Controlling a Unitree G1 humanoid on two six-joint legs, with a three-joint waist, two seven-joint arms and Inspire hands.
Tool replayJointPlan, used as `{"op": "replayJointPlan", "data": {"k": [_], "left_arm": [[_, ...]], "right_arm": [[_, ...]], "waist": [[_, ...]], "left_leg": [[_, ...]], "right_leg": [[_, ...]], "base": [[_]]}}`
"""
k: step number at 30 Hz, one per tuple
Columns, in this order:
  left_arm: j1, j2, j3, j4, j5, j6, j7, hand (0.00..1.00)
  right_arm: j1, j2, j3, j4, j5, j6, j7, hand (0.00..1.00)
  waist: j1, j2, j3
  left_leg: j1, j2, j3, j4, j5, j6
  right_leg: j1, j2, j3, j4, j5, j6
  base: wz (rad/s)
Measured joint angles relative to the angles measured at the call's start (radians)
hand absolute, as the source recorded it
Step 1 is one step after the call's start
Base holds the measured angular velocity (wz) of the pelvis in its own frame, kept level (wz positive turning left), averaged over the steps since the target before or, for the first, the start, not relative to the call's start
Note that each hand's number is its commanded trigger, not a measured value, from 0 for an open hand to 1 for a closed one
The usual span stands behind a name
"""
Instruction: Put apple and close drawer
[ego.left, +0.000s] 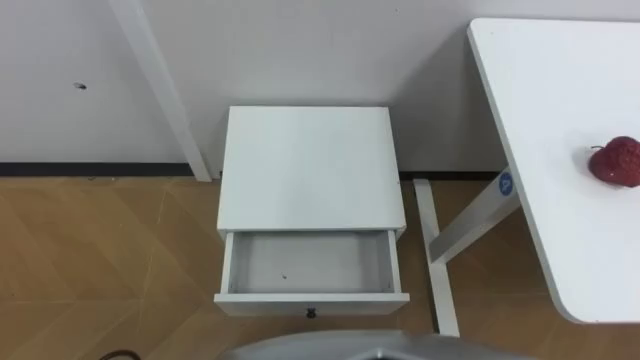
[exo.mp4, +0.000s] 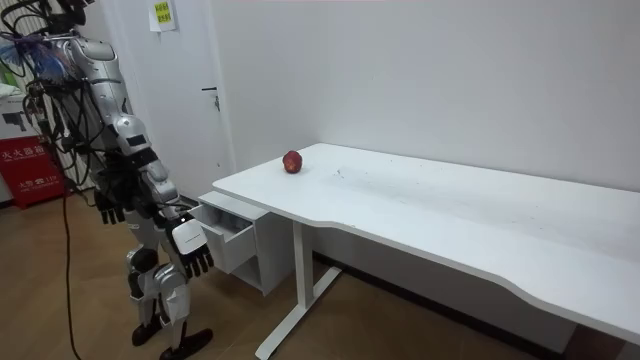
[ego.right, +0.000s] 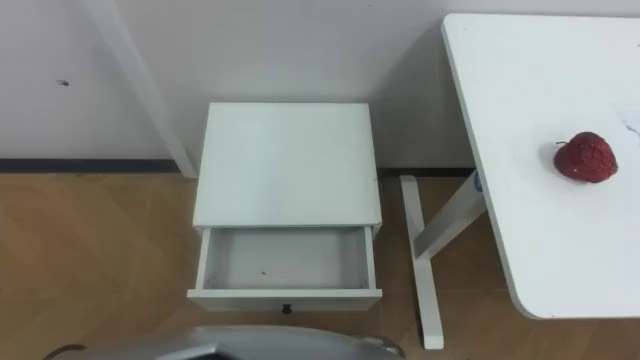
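A red apple (ego.left: 614, 161) lies on the white table (ego.left: 555, 90) to my right, near its left edge. Below me stands a small white cabinet (ego.left: 310, 165) against the wall. Its drawer (ego.left: 312, 303) is pulled out, with nothing inside. In the room view I stand in front of that cabinet (exo.mp4: 240, 235), and the apple (exo.mp4: 292, 161) rests at the table's end near me. My right hand (exo.mp4: 192, 252) hangs low beside the drawer with relaxed fingers. My left hand (exo.mp4: 108, 207) hangs at my other side, relaxed too. Neither holds anything.
The table's white leg and foot (ego.left: 437, 255) stand just right of the cabinet. A white door frame stands at the wall on the left. Wooden floor spreads left of the cabinet. In the room view a door (exo.mp4: 190, 100) is behind me.
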Motion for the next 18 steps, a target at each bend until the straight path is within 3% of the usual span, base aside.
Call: {"op": "replayJointPlan", "data": {"k": [4,5,6,7,10,12,15,18], "left_arm": [[-0.004,0.0,0.0,0.0,0.0,0.0,0.002,0.0],[-0.008,0.0,0.0,0.0,0.0,0.0,0.006,0.0],[-0.008,0.0,0.0,-0.001,0.001,0.0,0.009,0.0],[-0.009,0.0,0.0,-0.001,0.001,0.0,0.01,0.0],[-0.009,0.0,0.009,0.0,-0.009,-0.002,0.024,0.0],[-0.001,-0.001,0.056,-0.009,-0.006,-0.004,0.028,0.0],[0.014,0.001,0.107,-0.01,-0.007,-0.021,0.034,0.0],[0.027,0.005,0.152,-0.014,-0.008,-0.054,0.048,0.0]], "right_arm": [[-0.001,0.0,0.0,0.0,0.014,-0.003,-0.008,0.0],[-0.002,0.0,0.001,0.0,0.043,-0.003,-0.018,0.0],[-0.004,0.0,0.0,0.0,0.083,-0.004,-0.025,0.0],[-0.005,0.001,0.0,0.0,0.119,-0.005,-0.031,0.0],[0.002,0.007,-0.063,0.002,0.393,-0.024,-0.062,0.0],[0.017,0.008,-0.167,-0.001,0.637,-0.029,-0.077,0.0],[0.026,0.008,-0.283,-0.034,0.855,-0.038,-0.102,0.0],[0.062,0.007,-0.438,-0.135,1.238,-0.082,-0.147,0.0]], "waist": [[0.001,0.001,-0.0006],[0.002,0.007,-0.005],[0.002,0.001,-0.0021],[0.001,0.006,-0.0041],[-0.001,0.009,-0.0051],[-0.014,0.005,0.001],[-0.037,0.01,0.0015],[-0.067,0.016,-0.0001]], "left_leg": [[0.0,0.0,0.0,0.0,0.0,0.0],[0.0,0.0,0.003,0.0,0.0,0.0],[0.0,0.001,0.006,0.0,0.0,0.0],[0.0,0.001,0.006,0.0,0.0,0.0],[0.006,0.003,0.012,-0.001,0.0,0.0],[0.014,0.004,0.013,-0.004,-0.001,-0.002],[0.018,0.005,0.019,-0.01,-0.001,-0.002],[0.021,0.005,0.032,-0.013,-0.001,-0.002]], "right_leg": [[0.0,0.0,0.0,0.0,0.0,0.0],[-0.003,0.0,0.001,0.0,0.0,0.0],[-0.005,0.001,0.002,0.001,0.0,0.0],[-0.004,0.001,0.003,0.0,0.0,0.0],[0.008,0.002,0.003,-0.003,0.0,-0.001],[0.012,0.003,0.01,-0.004,0.0,0.0],[0.012,0.003,0.012,-0.002,0.0,-0.001],[0.006,0.004,0.016,-0.001,-0.001,-0.002]], "base": [[0.0],[-0.05],[-0.05],[-0.04],[-0.01],[-0.04],[-0.06],[-0.11]]}}
